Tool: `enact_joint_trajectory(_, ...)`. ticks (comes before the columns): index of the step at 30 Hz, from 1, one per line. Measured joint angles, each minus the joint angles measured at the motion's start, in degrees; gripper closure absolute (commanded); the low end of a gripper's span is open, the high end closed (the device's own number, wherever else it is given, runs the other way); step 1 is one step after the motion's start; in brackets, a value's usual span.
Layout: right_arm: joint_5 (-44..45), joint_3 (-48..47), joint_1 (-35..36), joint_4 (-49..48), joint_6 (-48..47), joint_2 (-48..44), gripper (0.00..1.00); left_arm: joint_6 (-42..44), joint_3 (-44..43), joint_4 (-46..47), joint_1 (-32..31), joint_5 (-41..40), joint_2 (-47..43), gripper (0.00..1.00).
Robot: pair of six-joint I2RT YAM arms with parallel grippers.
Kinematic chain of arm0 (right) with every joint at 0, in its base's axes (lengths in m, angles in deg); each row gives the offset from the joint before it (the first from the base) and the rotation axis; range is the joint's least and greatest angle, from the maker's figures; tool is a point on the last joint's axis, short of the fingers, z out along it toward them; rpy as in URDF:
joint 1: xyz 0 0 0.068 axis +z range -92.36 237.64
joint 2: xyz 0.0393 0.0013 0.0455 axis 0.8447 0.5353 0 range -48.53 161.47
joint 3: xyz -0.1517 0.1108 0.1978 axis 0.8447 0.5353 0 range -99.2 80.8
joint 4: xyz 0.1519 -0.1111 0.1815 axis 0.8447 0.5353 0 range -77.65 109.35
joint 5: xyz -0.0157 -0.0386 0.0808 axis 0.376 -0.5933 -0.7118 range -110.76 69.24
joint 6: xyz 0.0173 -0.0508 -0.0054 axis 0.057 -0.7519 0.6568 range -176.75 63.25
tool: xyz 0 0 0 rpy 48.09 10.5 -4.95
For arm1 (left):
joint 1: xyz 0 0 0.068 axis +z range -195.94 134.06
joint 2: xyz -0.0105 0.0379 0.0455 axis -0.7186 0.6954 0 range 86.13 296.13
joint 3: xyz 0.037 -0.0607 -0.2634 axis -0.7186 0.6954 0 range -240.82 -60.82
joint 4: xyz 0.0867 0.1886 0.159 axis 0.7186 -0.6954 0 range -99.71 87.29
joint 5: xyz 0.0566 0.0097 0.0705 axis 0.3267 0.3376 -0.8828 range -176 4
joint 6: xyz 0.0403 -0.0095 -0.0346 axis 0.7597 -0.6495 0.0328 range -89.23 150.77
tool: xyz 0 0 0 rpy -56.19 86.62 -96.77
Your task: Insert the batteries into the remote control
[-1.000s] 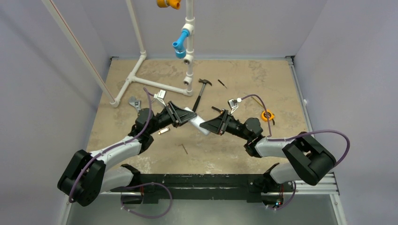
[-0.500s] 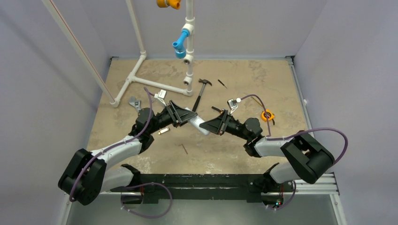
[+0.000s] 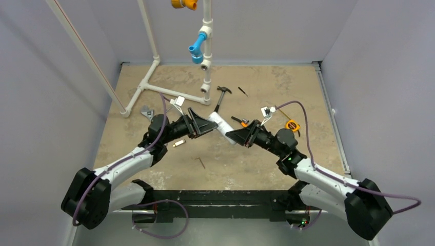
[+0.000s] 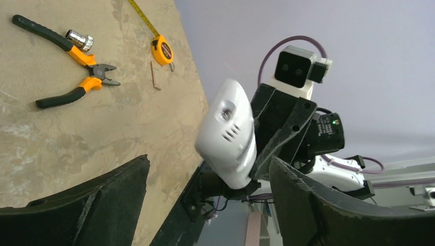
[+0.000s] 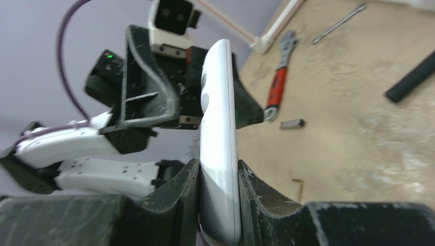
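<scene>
- The remote control (image 3: 220, 124) is off the counter (image 3: 154, 154). It is held in the air over the middle, a little toward the far edge, with one end raised toward the far edge.
- My right tool (image 5: 218, 177) is clamped narrow on the remote's lower end, with a pad pressed flat against each broad face.
- My left tool (image 3: 209, 125) faces it from the other side with its fingers spread wide. The remote's upper end sits in the gap and I see no contact with either finger.
- I cannot find the batteries in any view. I also cannot see the back of the remote well enough to tell whether the compartment is open or filled.
- My judgement is that the task is at an early stage. The handset is picked up and presented between the arms, but no cell is visibly loaded, so finding, picking up and seating both batteries is left.
- On the counter, orange-handled pliers (image 4: 77, 66) and a tape measure (image 4: 163, 49) lie toward the right edge. A hammer (image 3: 220, 98) lies nearer the far edge and a hex key (image 3: 201, 162) toward the near edge.
</scene>
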Motion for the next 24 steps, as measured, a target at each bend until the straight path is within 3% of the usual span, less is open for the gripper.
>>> enact_joint_trajectory(4, 8.04, -3.39, 0.24, 16.55, -10.67, -6.36, 1.0, 8.44, -3.34, -13.68, 0.2, -1.05, -5.16, 0.1)
enact_joint_trajectory(10, 19.17, -4.13, 2.1, 30.1, -23.19, -8.22, 1.0, 19.19, -8.61, -28.92, 0.83, -5.22, -14.01, 0.08)
enact_joint_trajectory(16, 31.91, -4.13, 17.73, 32.94, -36.92, -6.29, 1.0, 21.86, -9.35, -33.05, 1.4, -6.62, -13.97, 0.09)
enact_joint_trajectory(24, 41.94, -3.96, 21.35, 33.22, -43.63, -0.76, 0.97, 22.53, -9.35, -35.12, 1.99, -6.69, -12.92, 0.1)
